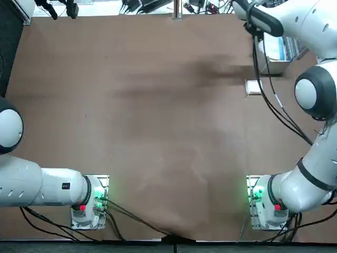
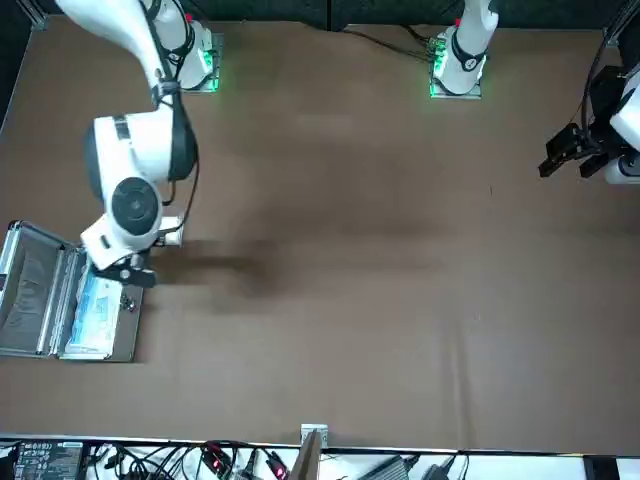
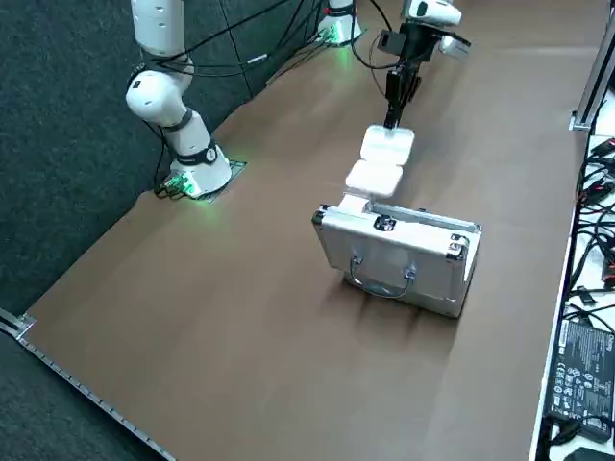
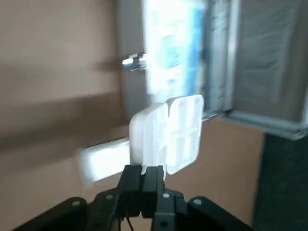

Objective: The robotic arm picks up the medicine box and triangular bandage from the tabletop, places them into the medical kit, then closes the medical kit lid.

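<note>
My right gripper [image 4: 147, 169] is shut on the medicine box [image 4: 168, 132], an open white plastic case with compartments. In the right side view the medicine box hangs below the gripper [image 3: 392, 117], just behind the medical kit [image 3: 399, 254]. The kit [image 2: 126, 335] lies open near the table's far right edge, showing a light blue inside [image 4: 173, 45]. Its lid [image 2: 25, 285] is folded back on the outer side. The triangular bandage [image 1: 254, 87], a small white packet, rests on the table beside the kit, toward the robot [image 2: 170, 232].
The brown table top [image 1: 158, 132] stretches wide to the left of the kit. The kit's metal latch [image 4: 132, 61] sticks out from its wall. Cables and electronics [image 3: 581, 365] lie past the table's far edge.
</note>
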